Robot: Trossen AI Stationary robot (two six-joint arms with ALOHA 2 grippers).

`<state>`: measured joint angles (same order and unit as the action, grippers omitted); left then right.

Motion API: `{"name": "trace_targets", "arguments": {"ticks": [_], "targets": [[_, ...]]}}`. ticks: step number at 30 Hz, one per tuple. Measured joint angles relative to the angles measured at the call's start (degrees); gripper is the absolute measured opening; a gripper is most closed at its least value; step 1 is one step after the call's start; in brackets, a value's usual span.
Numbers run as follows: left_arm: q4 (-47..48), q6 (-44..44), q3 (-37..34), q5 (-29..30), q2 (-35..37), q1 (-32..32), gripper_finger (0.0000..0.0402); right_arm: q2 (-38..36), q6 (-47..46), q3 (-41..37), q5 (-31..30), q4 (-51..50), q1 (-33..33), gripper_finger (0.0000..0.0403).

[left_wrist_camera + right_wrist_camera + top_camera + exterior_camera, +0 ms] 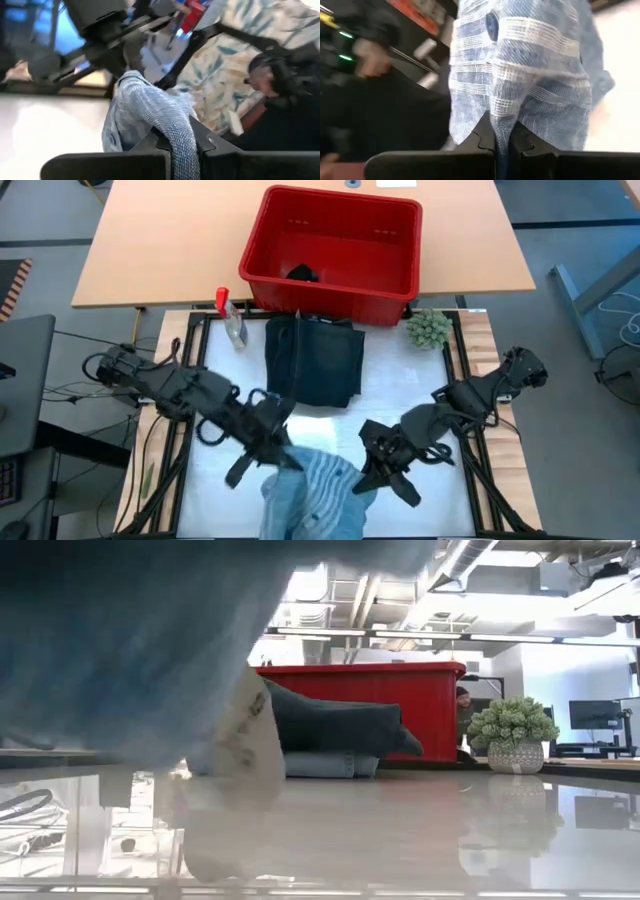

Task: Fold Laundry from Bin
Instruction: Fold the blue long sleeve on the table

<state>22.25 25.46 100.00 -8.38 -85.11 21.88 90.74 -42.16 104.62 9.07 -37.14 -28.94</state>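
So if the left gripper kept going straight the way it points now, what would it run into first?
Probably the right gripper, which faces it across the light blue shirt both are shut on; the left gripper points that way, though depth is unclear.

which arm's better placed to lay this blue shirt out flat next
Neither alone: left gripper and right gripper are each shut on the light blue shirt, which is held between them, so likely both lower together.
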Motion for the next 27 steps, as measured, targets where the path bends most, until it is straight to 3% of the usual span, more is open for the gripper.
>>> {"name": "trace_targets", "arguments": {"ticks": [4,8,17,23,27], "targets": [[5.2,-1.2,-3.4,-4.6,0.1,-6.9,0.0,0.0,6.7,-0.3,-0.4,-10.2,5.4,0.0031],[8.7,-7.6,-8.9,-8.8,0.1,-15.3,0.0,0.0,10.5,-3.2,-6.4,-17.3,11.0,0.0031],[14.1,-41.6,-22.4,-4.8,0.0,-29.9,0.0,0.0,8.7,-14.3,-25.6,-26.8,15.9,0.0031],[13.3,-50.3,-23.2,-4.8,0.0,-32.2,0.0,0.1,5.3,-18.6,-35.2,-23.8,11.9,0.0031],[16.0,-51.7,-23.2,-4.1,0.0,-29.0,0.0,0.1,5.1,-20.8,-37.8,-15.0,8.1,0.0031]]}}
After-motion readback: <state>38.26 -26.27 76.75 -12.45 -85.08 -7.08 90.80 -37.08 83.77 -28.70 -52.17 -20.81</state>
